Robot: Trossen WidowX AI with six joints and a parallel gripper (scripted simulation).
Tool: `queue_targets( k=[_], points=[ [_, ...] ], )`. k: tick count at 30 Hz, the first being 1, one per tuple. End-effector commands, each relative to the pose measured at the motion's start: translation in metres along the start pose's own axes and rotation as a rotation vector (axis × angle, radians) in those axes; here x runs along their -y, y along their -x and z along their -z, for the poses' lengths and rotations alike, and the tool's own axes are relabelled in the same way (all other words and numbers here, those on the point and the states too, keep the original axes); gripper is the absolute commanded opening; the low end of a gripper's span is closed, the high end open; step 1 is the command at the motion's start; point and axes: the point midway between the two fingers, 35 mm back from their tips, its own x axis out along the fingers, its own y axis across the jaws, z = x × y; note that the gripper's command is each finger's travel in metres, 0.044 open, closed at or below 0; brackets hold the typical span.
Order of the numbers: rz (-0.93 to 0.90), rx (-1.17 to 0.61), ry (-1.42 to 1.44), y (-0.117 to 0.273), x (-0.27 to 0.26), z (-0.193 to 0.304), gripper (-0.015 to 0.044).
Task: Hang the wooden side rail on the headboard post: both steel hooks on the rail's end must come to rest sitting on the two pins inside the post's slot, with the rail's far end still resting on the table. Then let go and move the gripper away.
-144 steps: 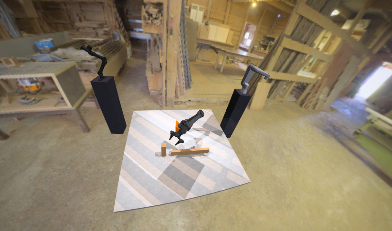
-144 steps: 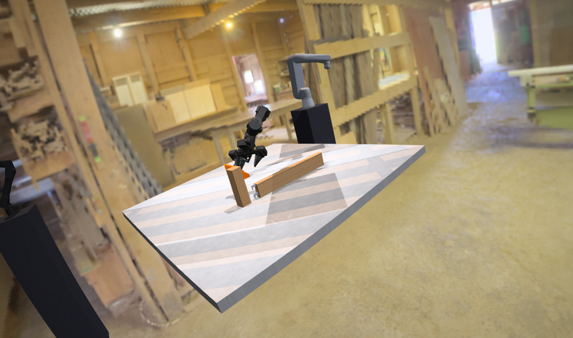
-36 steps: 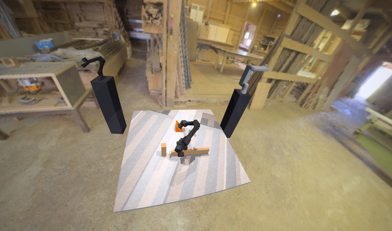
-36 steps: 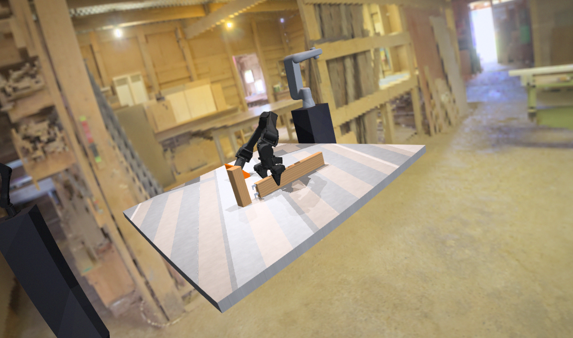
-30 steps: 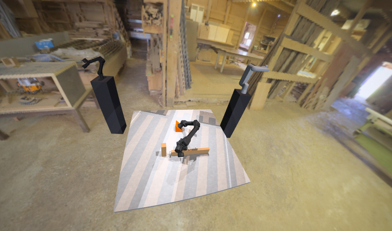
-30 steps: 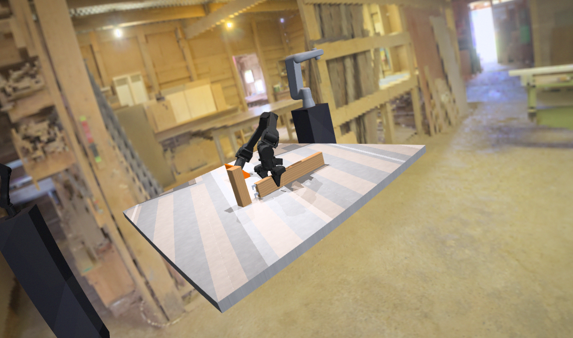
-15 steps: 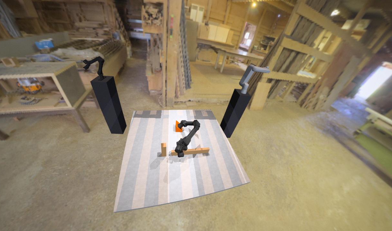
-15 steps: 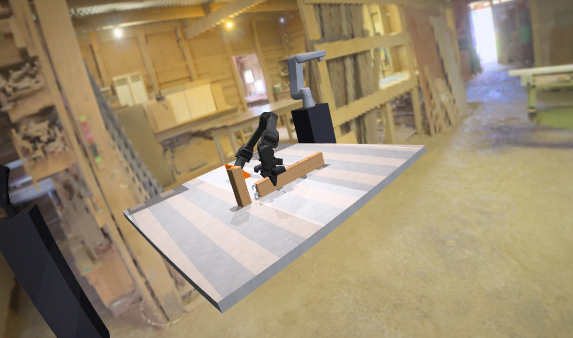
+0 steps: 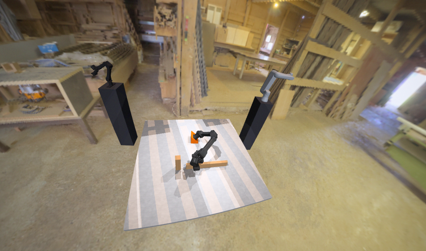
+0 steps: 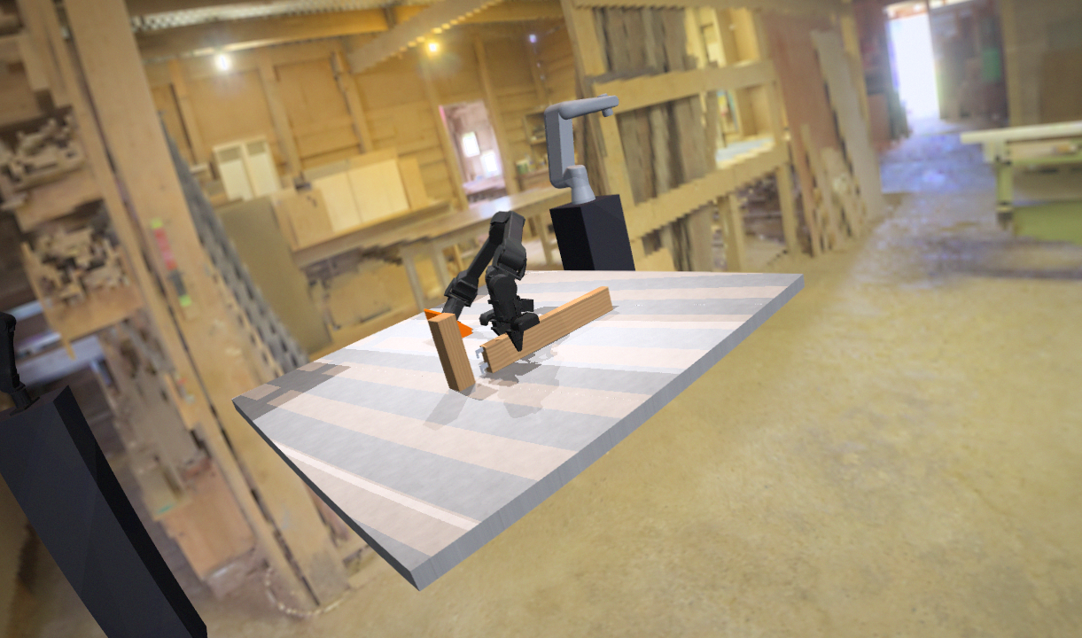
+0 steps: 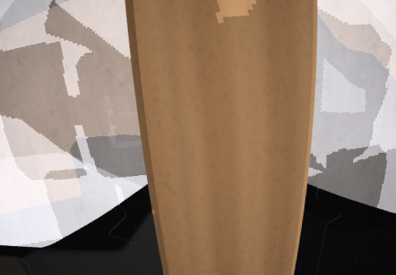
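The wooden side rail [image 9: 215, 164] [image 10: 570, 315] [image 11: 227, 101] stands on its narrow edge on the table, its far end pointing away from the post. The steel hooks [image 10: 481, 361] stick out of its near end, a short gap from the post and not touching it. The headboard post [image 9: 177, 163] [image 10: 451, 353] stands upright; its slot and pins cannot be made out. My gripper [image 9: 195, 167] [image 10: 509, 335] [image 11: 212, 177] points down and is shut on the rail close to the hook end, one finger on each side. The rail shows no clear lift off the table.
An orange piece [image 9: 193, 138] [image 10: 466, 327] stands by the arm's base, behind the post. Two dark pedestals [image 9: 118, 113] [image 9: 255, 121] carrying other arms stand beyond the table [image 9: 239, 187] [image 10: 417, 508]. Shadows fall around the gripper and post.
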Motion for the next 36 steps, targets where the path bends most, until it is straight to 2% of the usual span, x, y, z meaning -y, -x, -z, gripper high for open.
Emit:
queue_targets(
  k=[1, 36],
  points=[
    [-0.002, 0.002, -0.004, 0.000, -0.003, 0.000, 0.0000],
    [0.001, 0.004, 0.030, 0.000, -0.015, 0.001, 0.0000]
  ],
)
